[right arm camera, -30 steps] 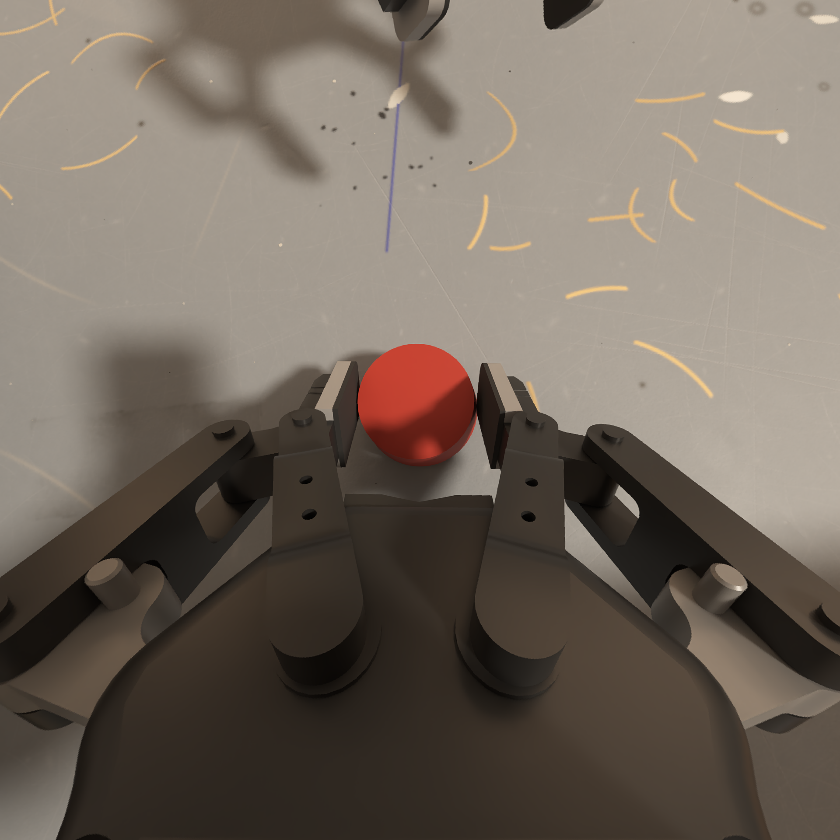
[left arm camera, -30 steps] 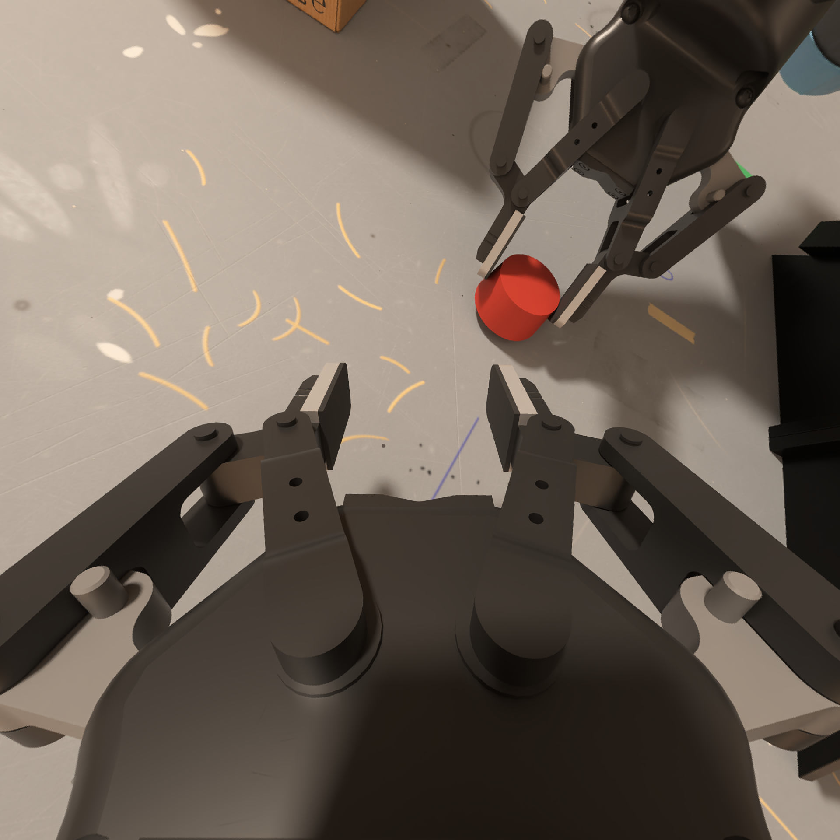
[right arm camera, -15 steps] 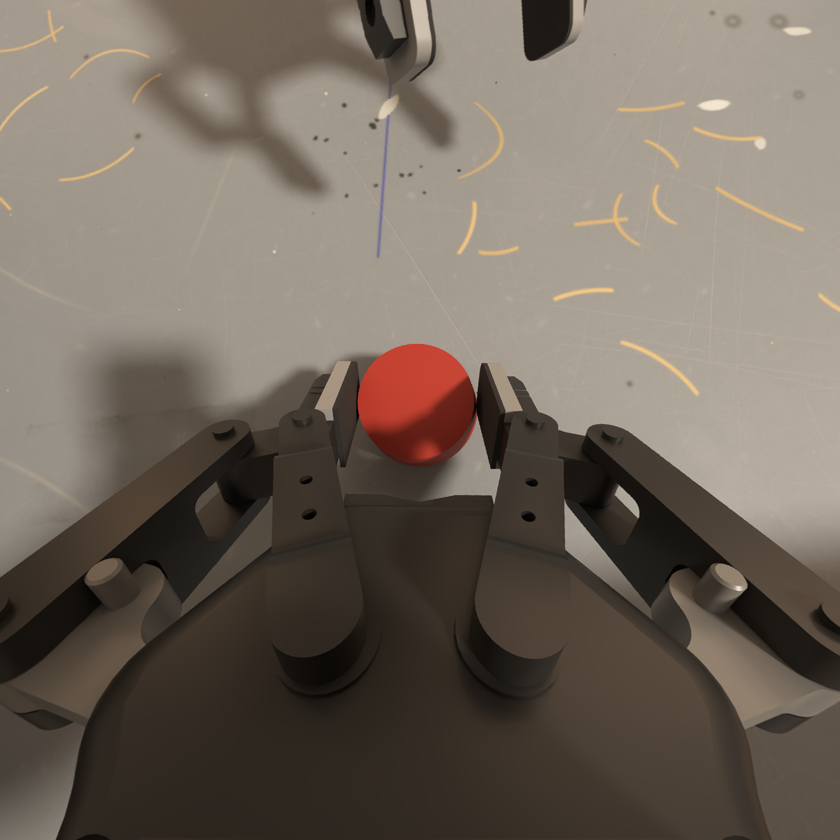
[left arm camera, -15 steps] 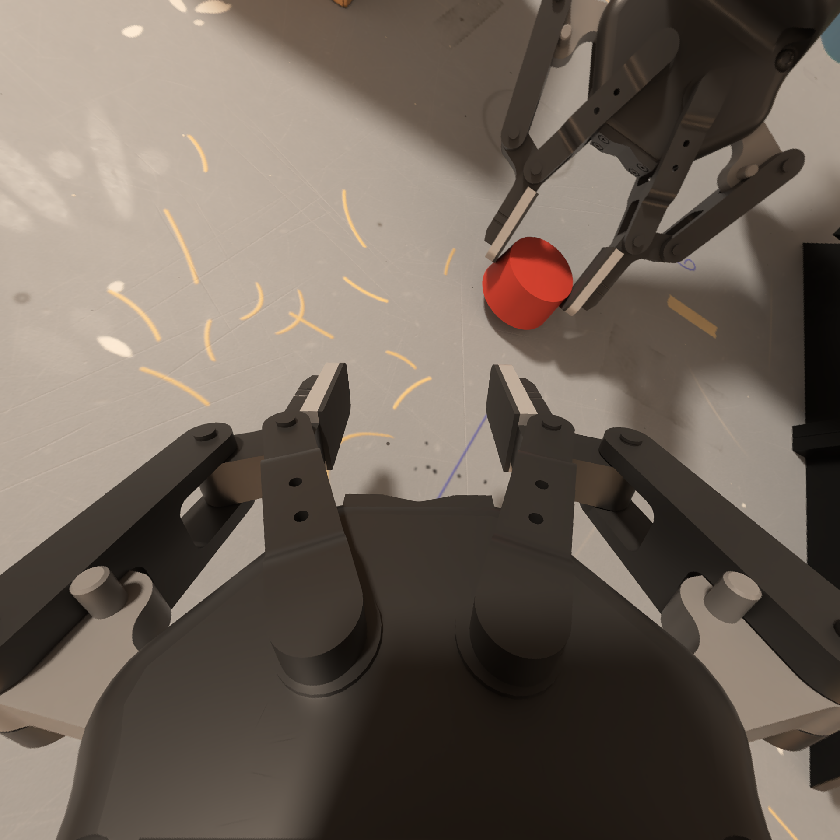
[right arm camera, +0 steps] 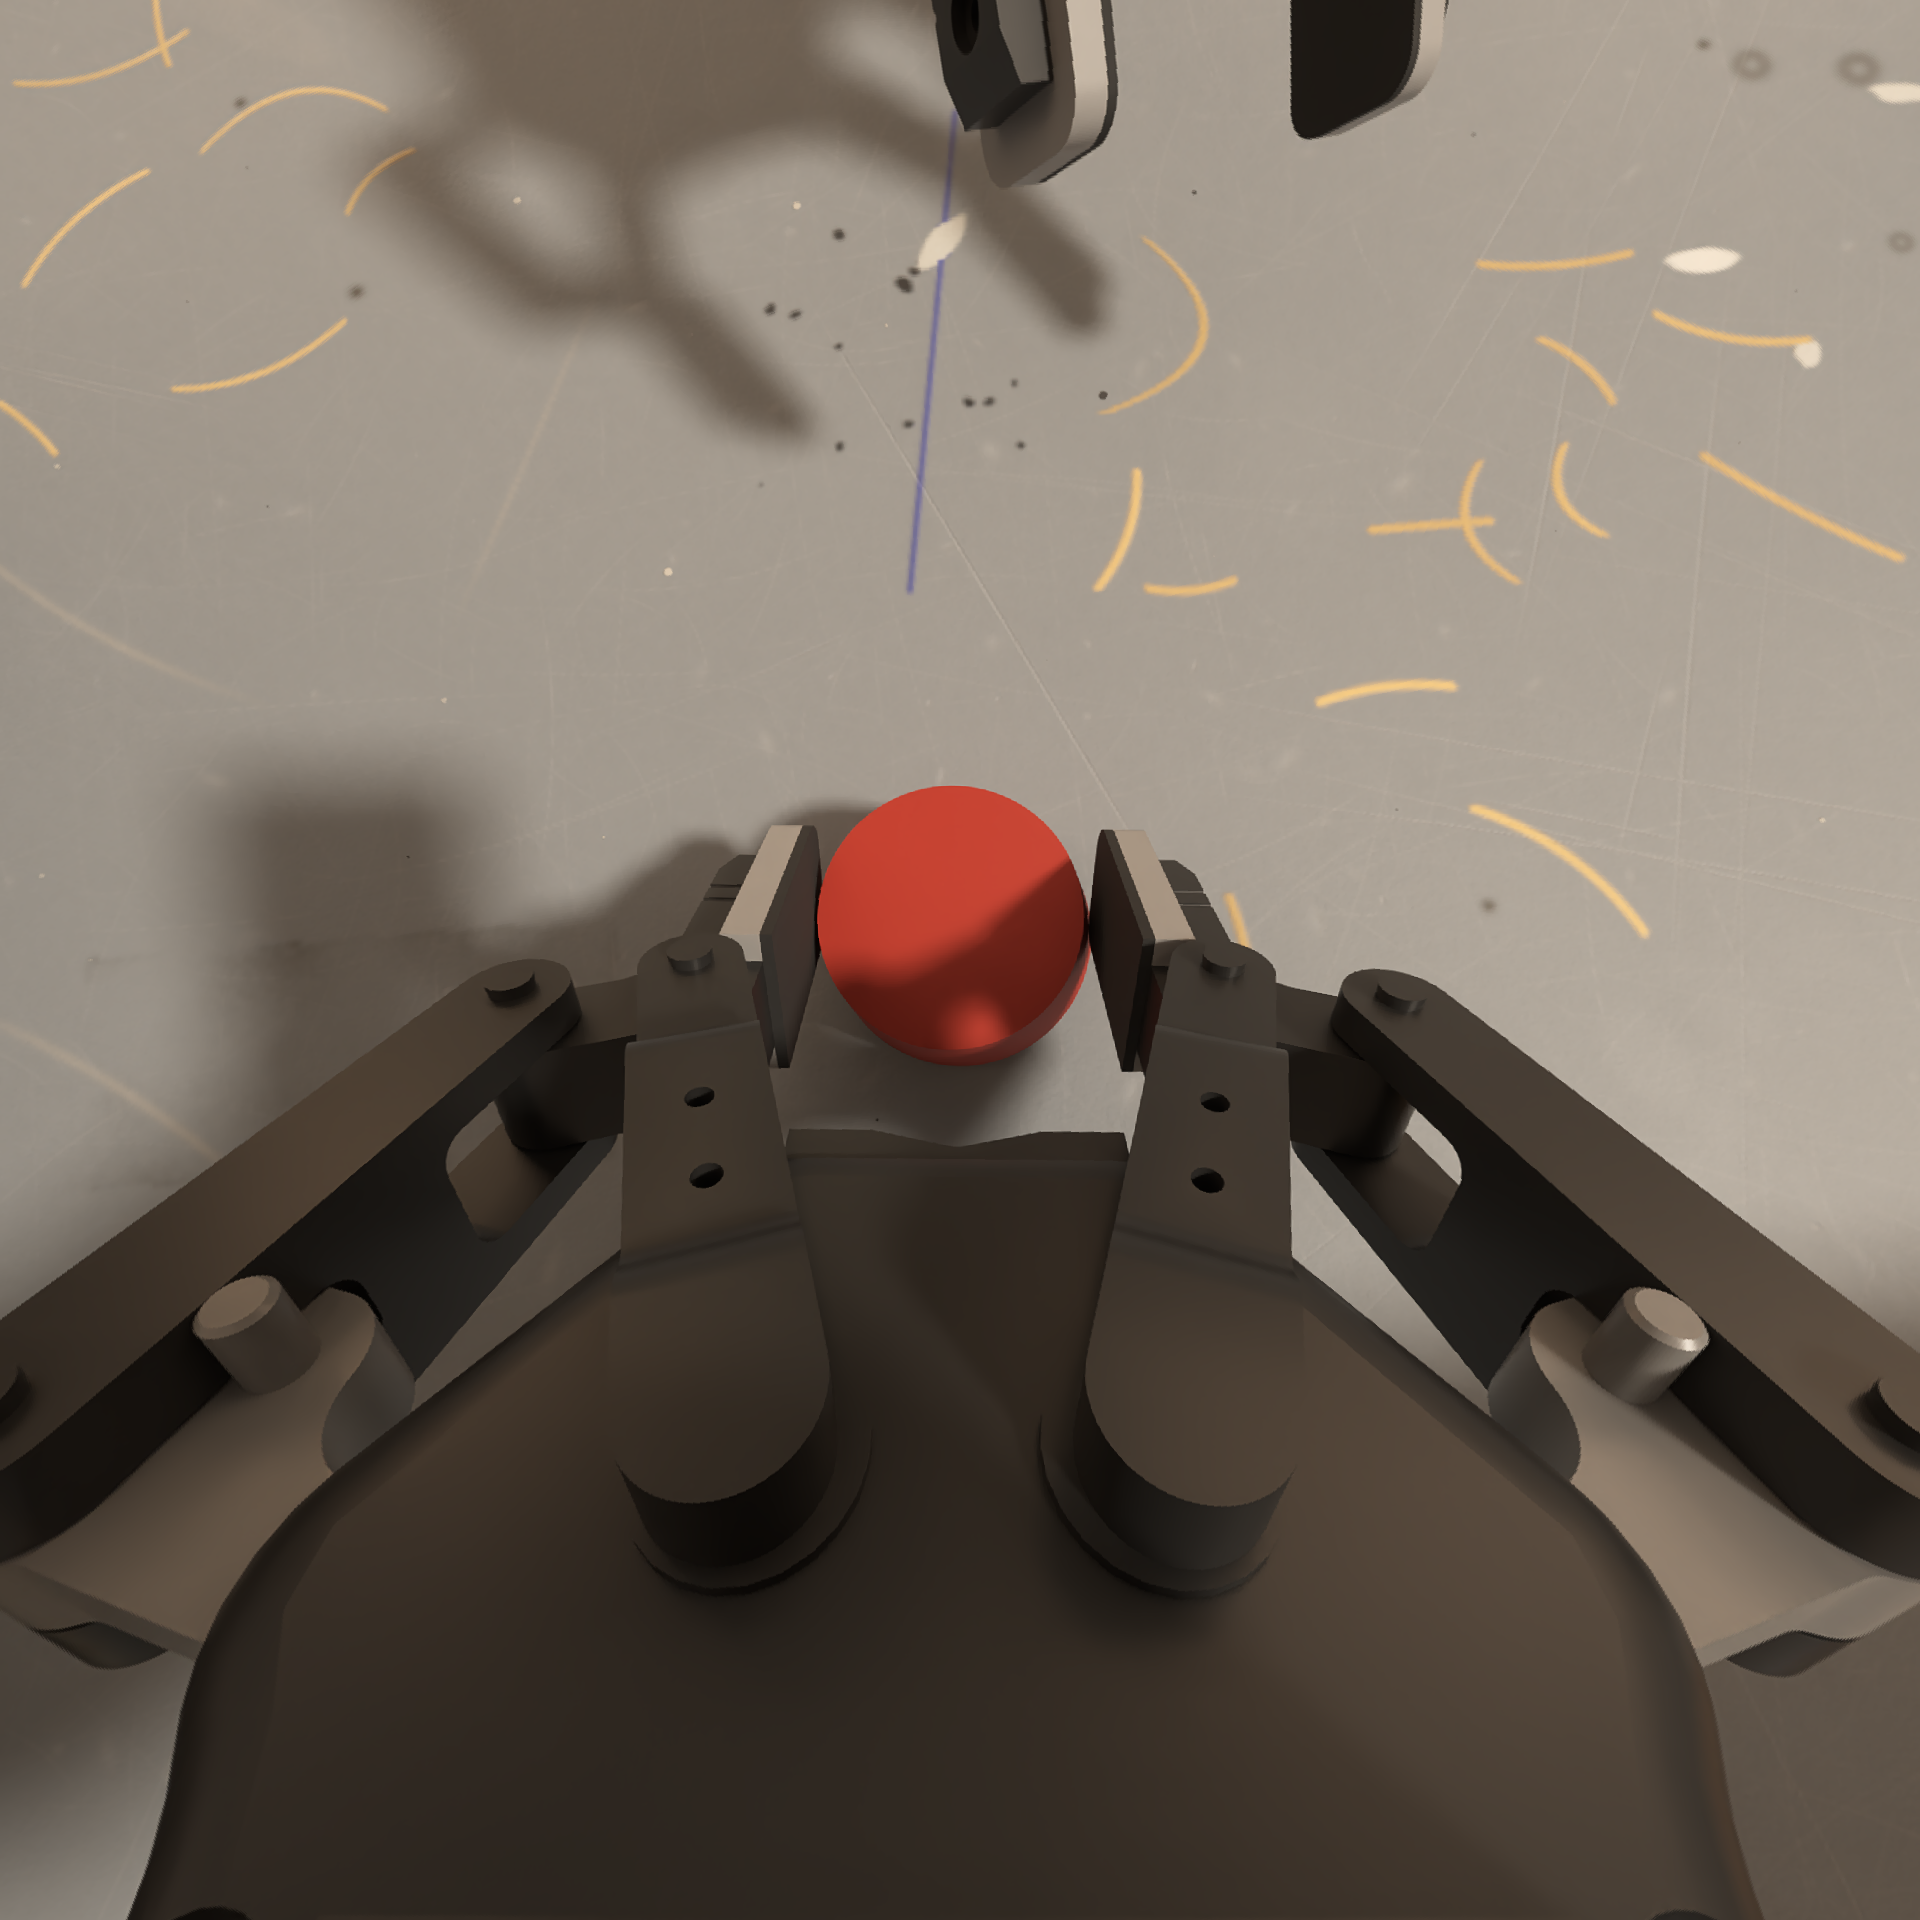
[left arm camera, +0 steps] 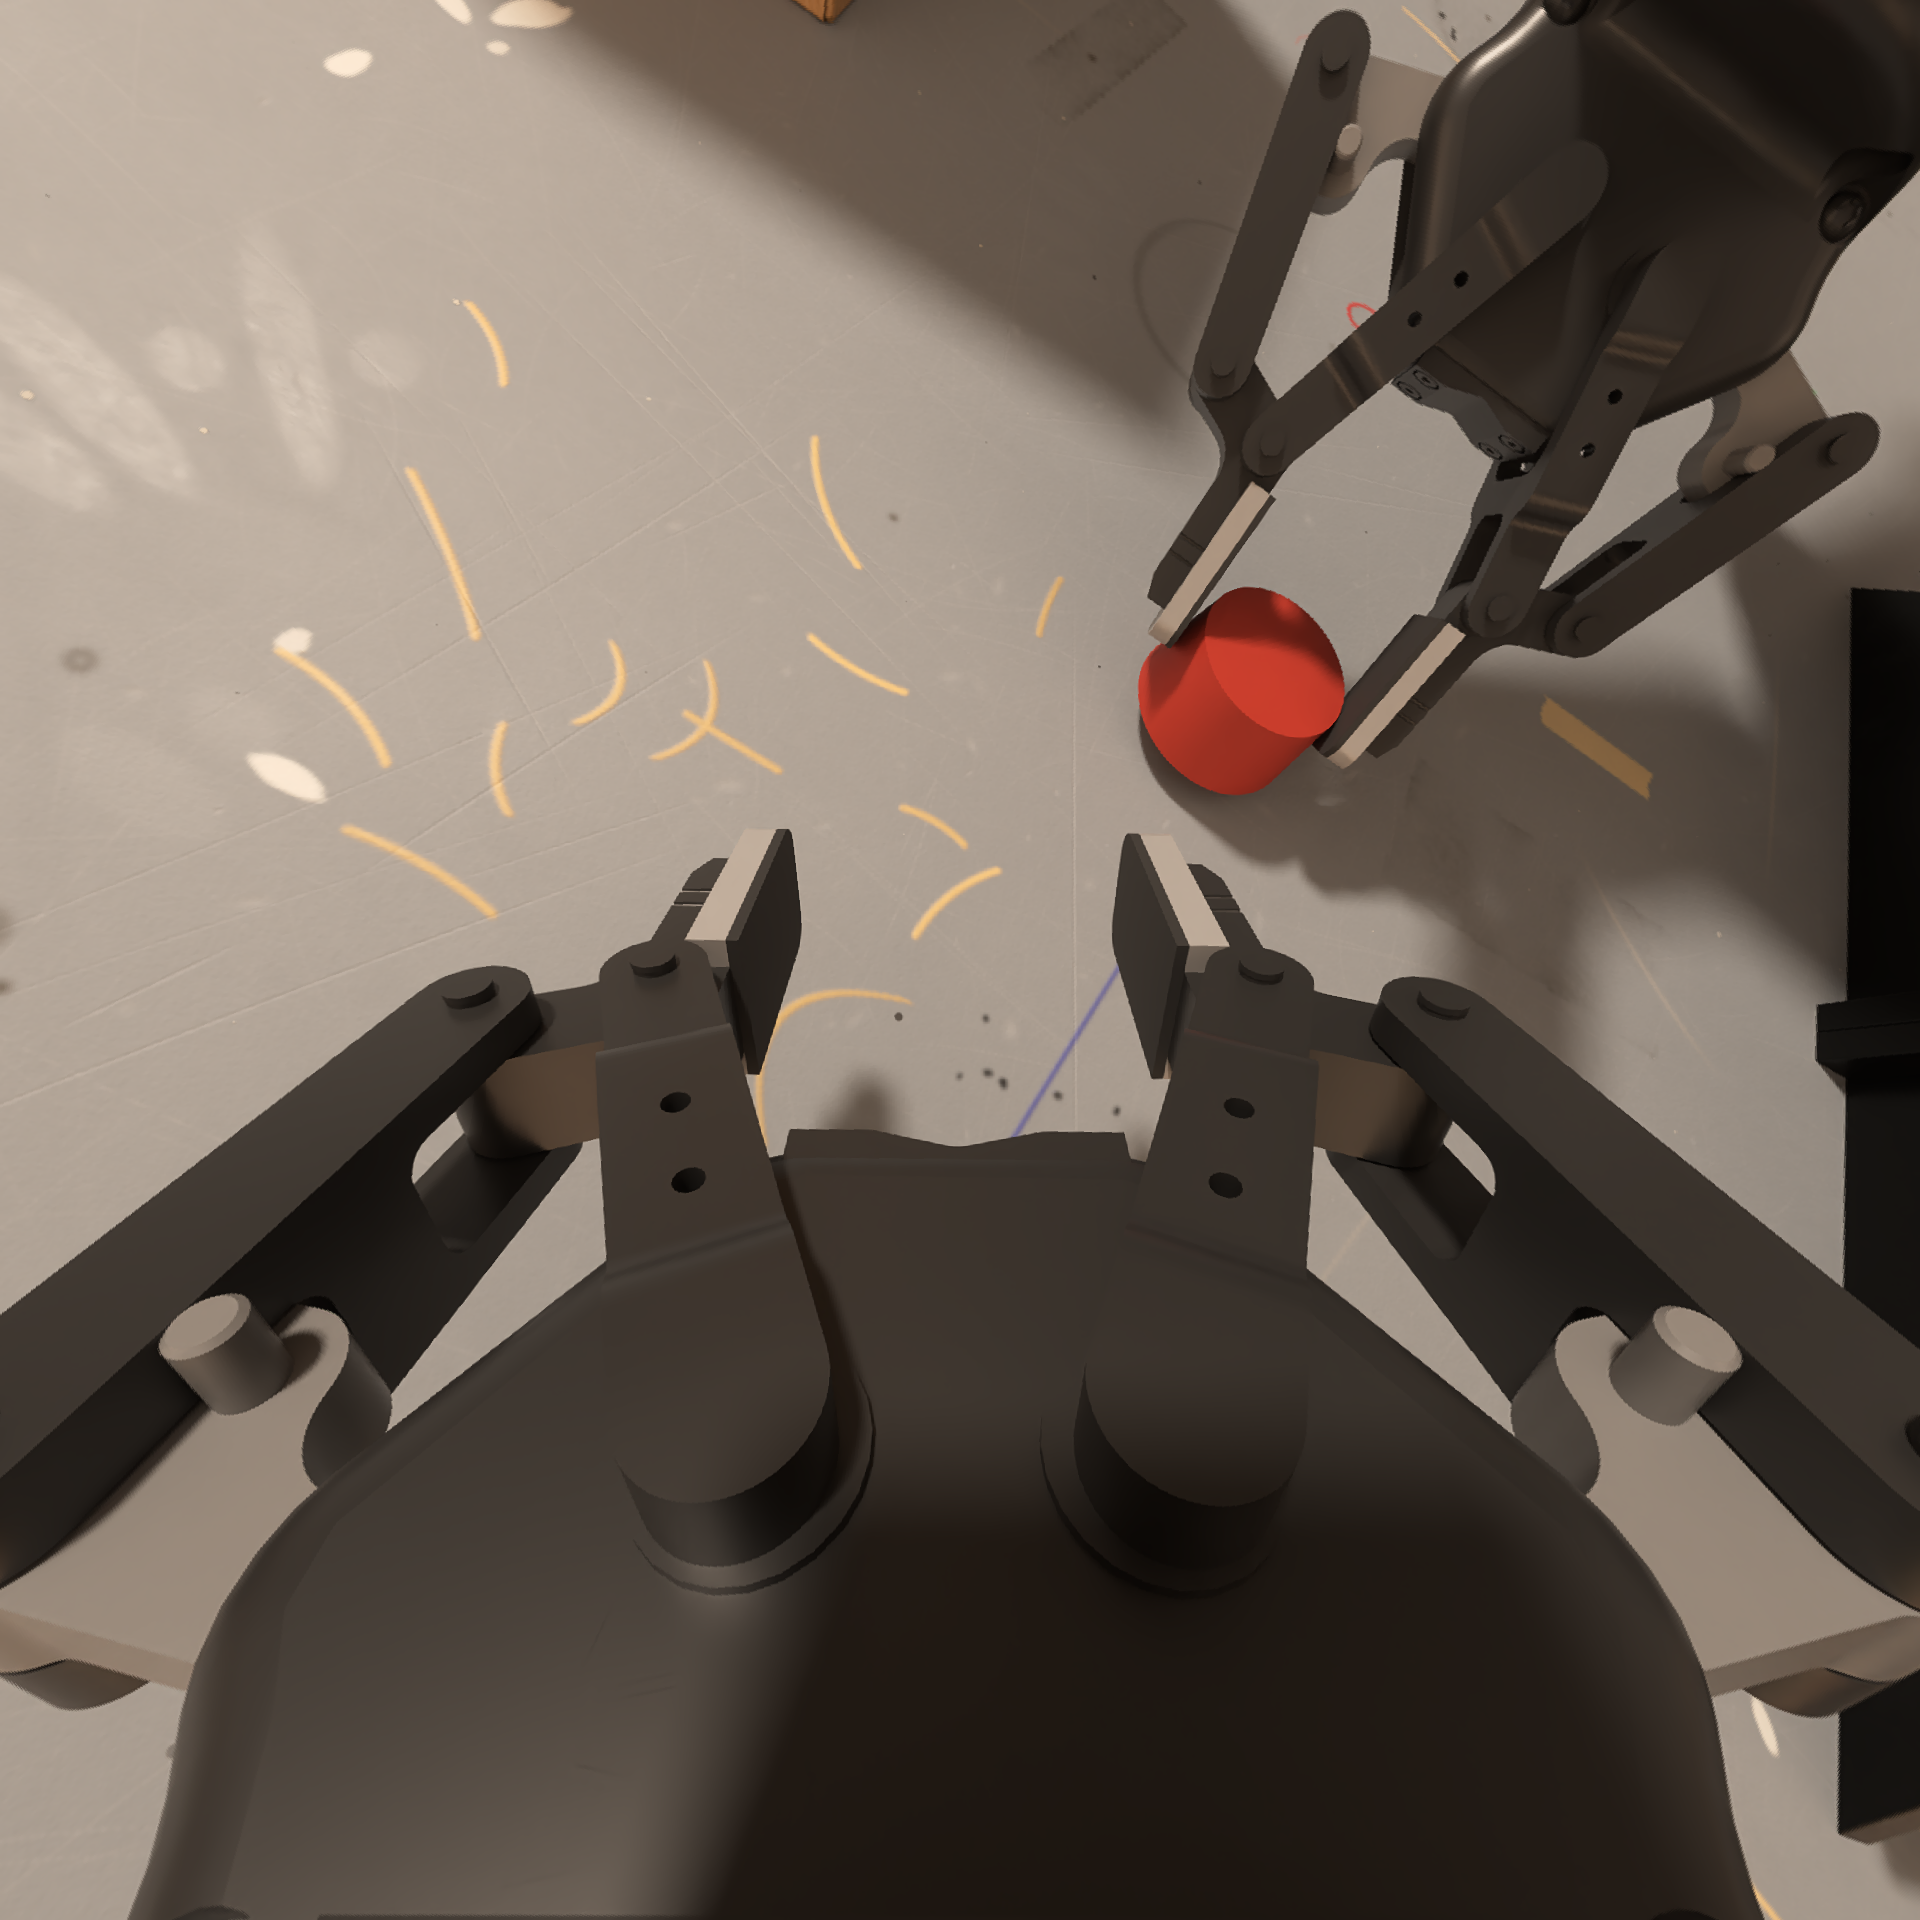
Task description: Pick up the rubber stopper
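Observation:
The rubber stopper [right arm camera: 951,914] is a short red cylinder. My right gripper [right arm camera: 951,935] is shut on it, one pad on each side, close over the grey table. In the left wrist view the stopper [left arm camera: 1236,686] shows at upper right between the right gripper's fingertips [left arm camera: 1254,691]. My left gripper [left arm camera: 956,935] is open and empty, a short way from the stopper, nearer the camera and to its left. Its fingertips [right arm camera: 1195,73] show at the top of the right wrist view.
The grey table [left arm camera: 520,260] bears orange curved marks and scratches. A black object [left arm camera: 1886,935] stands at the right edge. A cardboard box corner [left arm camera: 826,8] shows at the top. A tan strip [left arm camera: 1595,748] lies right of the stopper.
The right gripper stays shut on the stopper. The left gripper has shifted slightly, and its fingertips reach farther into the right wrist view. The box has nearly left the left wrist view.

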You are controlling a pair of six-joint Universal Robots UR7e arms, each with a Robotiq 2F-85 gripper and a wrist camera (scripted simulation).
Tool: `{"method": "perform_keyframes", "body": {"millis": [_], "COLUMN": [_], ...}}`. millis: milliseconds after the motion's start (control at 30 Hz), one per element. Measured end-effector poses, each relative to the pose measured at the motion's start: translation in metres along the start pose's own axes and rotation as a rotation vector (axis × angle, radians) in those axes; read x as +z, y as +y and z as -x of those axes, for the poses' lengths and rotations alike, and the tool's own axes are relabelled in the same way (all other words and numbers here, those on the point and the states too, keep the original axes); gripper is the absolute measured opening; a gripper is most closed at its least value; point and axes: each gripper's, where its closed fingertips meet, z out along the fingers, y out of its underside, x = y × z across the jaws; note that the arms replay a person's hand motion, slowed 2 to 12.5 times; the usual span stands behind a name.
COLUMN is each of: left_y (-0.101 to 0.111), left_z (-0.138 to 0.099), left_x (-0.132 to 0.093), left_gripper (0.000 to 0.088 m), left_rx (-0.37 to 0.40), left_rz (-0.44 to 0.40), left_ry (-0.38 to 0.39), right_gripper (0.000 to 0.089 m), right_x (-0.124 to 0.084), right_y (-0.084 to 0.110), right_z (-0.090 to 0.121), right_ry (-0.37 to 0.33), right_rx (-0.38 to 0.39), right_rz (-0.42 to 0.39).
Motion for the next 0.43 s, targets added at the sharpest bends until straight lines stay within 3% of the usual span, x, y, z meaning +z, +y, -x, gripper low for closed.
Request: {"method": "perform_keyframes", "body": {"millis": [433], "left_y": [-0.0006], "left_z": [-0.0061], "left_x": [0.0002], "left_gripper": [0.0546], "left_rx": [0.013], "left_rz": [0.005], "left_ry": [0.017], "right_gripper": [0.0468], "right_x": [-0.0007], "right_y": [-0.0061], "right_z": [0.0065], "right_ry": [-0.015], "right_rx": [-0.02], "right_rz": [-0.025]}}
